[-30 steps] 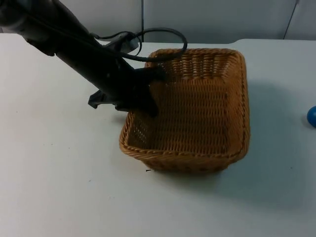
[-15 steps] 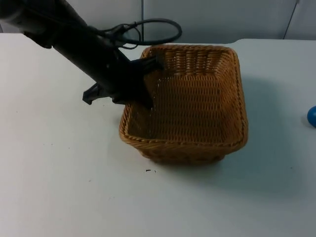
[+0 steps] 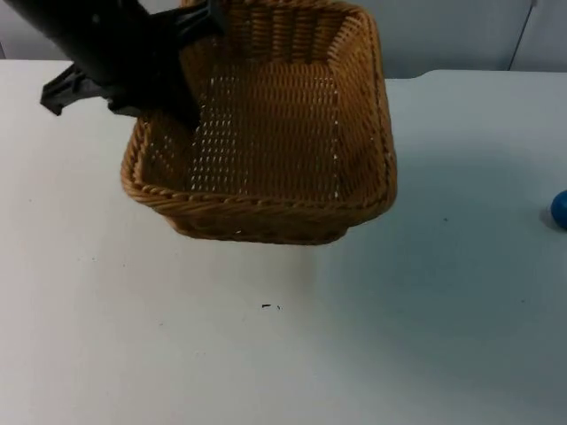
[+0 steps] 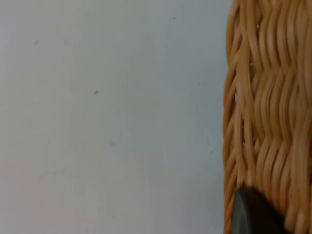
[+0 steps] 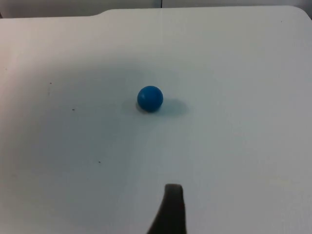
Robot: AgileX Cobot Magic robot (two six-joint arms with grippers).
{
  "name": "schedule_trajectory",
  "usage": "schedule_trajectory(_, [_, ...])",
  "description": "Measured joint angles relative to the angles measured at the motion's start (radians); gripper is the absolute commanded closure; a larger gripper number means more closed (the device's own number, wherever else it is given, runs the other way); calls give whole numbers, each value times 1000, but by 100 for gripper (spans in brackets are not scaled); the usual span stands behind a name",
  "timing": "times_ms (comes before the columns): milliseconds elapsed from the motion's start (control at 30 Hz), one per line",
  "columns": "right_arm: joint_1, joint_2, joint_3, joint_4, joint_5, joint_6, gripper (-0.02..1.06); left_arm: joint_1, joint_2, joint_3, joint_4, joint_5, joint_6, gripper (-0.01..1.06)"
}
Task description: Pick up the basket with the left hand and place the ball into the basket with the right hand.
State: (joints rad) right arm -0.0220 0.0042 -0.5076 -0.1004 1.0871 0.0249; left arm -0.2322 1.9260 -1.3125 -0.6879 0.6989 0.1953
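The basket point(image 3: 266, 133) is now off the table point(image 3: 283, 354); half a second ago you could see it lower and more to the right, and now it hangs clear above its own shadow. The left gripper point(image 3: 182, 93) pinches the basket's left wall near the rim, with one finger inside and the arm outside. In the left wrist view the woven wall point(image 4: 268, 112) stands right against the black fingertip point(image 4: 251, 214), with bare table beside it. I judge that the first step, picking up the basket, is done, and the basket is ready to receive the ball.

The ball point(image 5: 149, 98) is blue and lies on the table well apart from the basket, to its right point(image 3: 560, 208). The right gripper looks at it from a distance, with one fingertip point(image 5: 170, 209) in view; I cannot tell if its fingers are spread or closed. You should expect the right arm to reach for the ball next.
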Motion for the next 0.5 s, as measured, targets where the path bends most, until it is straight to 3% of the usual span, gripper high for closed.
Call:
schedule_trajectory(33, [0, 0, 0, 0, 0, 0, 33, 0, 0, 0, 0, 0, 0, 105])
schedule_trajectory(167, [0, 0, 0, 0, 0, 0, 33, 66, -126, 227, -98, -39, 124, 105])
schedule_trajectory(500, [0, 0, -28, 0, -3, 0, 33, 79, -179, 409, -230, -71, 274, 105])
